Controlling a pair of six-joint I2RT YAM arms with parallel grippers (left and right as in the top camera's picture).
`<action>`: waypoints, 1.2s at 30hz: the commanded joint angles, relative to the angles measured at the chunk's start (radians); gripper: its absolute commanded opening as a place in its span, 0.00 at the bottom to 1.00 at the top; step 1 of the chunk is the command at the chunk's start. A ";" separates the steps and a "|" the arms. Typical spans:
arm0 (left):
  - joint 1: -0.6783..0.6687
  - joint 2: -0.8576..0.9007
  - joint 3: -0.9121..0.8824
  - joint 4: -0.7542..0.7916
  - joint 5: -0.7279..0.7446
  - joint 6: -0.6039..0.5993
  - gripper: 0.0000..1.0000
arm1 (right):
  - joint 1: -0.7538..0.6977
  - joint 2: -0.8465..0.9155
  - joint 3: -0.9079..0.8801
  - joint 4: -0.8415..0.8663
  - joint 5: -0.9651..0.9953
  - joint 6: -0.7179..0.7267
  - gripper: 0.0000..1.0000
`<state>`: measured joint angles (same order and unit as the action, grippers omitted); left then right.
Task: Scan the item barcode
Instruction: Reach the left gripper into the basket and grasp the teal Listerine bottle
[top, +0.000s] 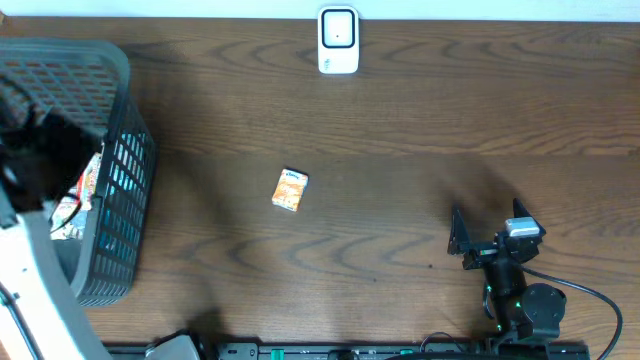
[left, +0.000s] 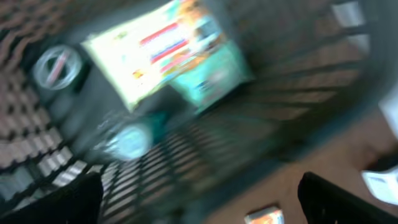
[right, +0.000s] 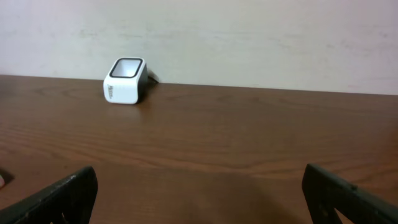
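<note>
Left pincer (left: 199, 202), spread and empty, hangs over the basket (top: 125, 170), seemingly above blurred packets (left: 168, 50). Right pincer (right: 199, 193), also spread, sits low facing the scanner (right: 126, 81), likely waiting. The small box (top: 290, 189) lies loose on the counter (top: 400, 150), apart from both.

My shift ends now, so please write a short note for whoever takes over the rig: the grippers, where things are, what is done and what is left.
Left gripper: open, empty, over the basket; its view is blurred.
Right gripper: open, empty, low over the table, facing the scanner.
Small orange box: lying mid-table, apart from both grippers. Other packages are in the basket.
Done: nothing certain; the box is not at the scanner.
Left: probably pick up the box and show its barcode to the scanner.
</note>
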<state>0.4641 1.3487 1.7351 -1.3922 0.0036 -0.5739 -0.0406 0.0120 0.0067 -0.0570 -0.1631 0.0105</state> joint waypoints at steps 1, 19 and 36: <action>0.072 0.045 -0.023 -0.048 0.042 -0.035 0.98 | 0.007 -0.005 -0.001 -0.004 0.000 0.000 0.99; 0.081 0.097 -0.330 0.049 0.030 -0.195 0.98 | 0.007 -0.005 -0.001 -0.004 0.000 0.000 0.99; 0.081 0.177 -0.458 0.141 0.035 -0.187 0.98 | 0.007 -0.005 -0.001 -0.004 0.000 0.000 0.99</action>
<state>0.5518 1.4879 1.2900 -1.2465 0.0254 -0.7773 -0.0406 0.0120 0.0067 -0.0570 -0.1635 0.0105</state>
